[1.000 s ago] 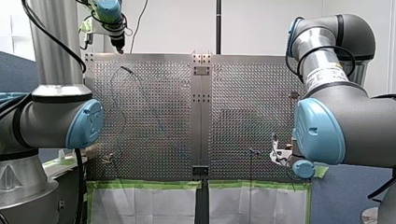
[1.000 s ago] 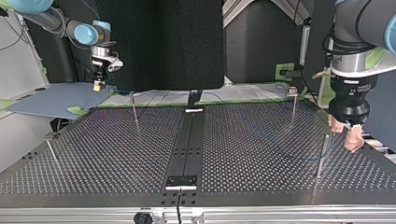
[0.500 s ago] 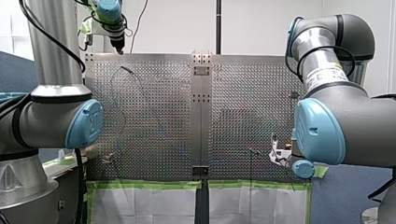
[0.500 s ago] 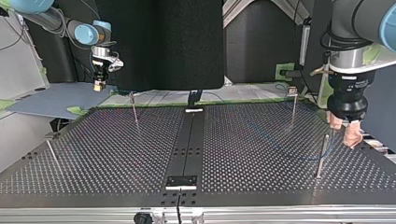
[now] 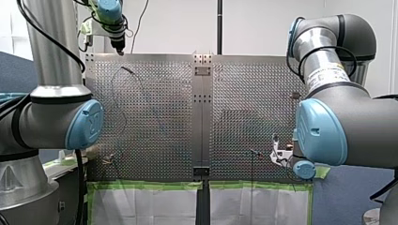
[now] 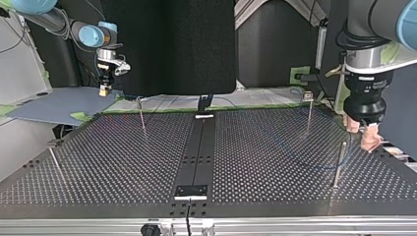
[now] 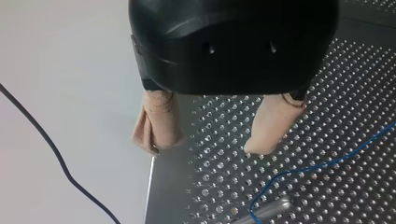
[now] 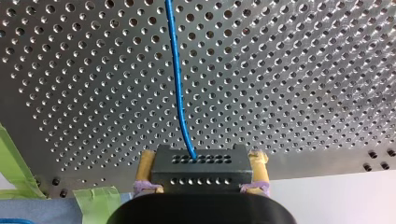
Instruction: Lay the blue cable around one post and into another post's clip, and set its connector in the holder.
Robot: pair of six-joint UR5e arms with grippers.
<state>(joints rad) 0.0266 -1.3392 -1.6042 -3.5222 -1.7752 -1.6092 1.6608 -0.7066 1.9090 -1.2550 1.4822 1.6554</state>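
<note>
My right tool [image 8: 202,159] around the connector [image 8: 198,173]

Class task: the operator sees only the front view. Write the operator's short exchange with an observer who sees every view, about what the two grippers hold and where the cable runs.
Operator: I can't make out the right side. Is anything held there?
Observer: Yes. The right wrist view shows the right gripper shut on the black connector, with the blue cable running out of it.
Operator: And on the left?
Observer: The left wrist view shows the left gripper open and empty, its fingers padded in beige.
Operator: Where is the cable near it?
Observer: Ahead of those fingers it reaches a metal post.
</note>
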